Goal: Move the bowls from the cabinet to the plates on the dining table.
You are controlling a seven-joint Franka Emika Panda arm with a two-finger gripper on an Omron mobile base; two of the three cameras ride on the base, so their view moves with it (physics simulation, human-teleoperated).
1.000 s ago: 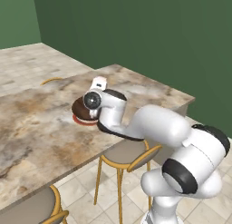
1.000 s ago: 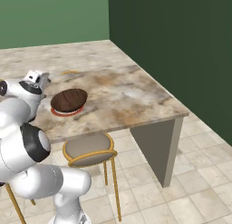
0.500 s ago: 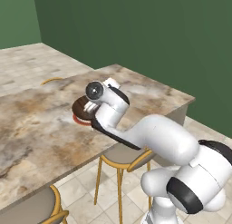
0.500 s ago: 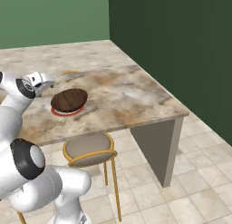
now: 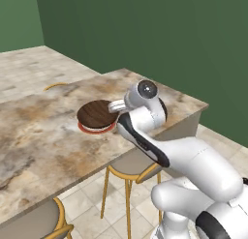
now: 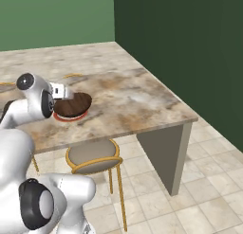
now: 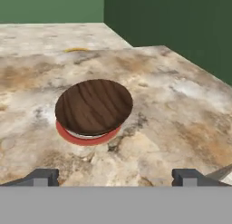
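The dark brown wood-grained round bowl (image 7: pixel 94 106) sits upright on the small red-rimmed round plate (image 7: pixel 86 138), which lies on the beige-brown marbled stone-look tabletop (image 7: pixel 181 114). The tool (image 7: pixel 115 177) is drawn back from the bowl, near the tabletop's edge, jaws spread wide and gripping nothing. Judgement: this placement is complete. The pale bowl remains to be fetched, so the next move calls for driving to the cabinet.

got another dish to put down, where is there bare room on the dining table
The dining table is bare between the brown bowl on its red-rimmed plate and the edge by the green wall, and behind the bowl too. Only the patch around the plate is taken, with the open gripper close before it.
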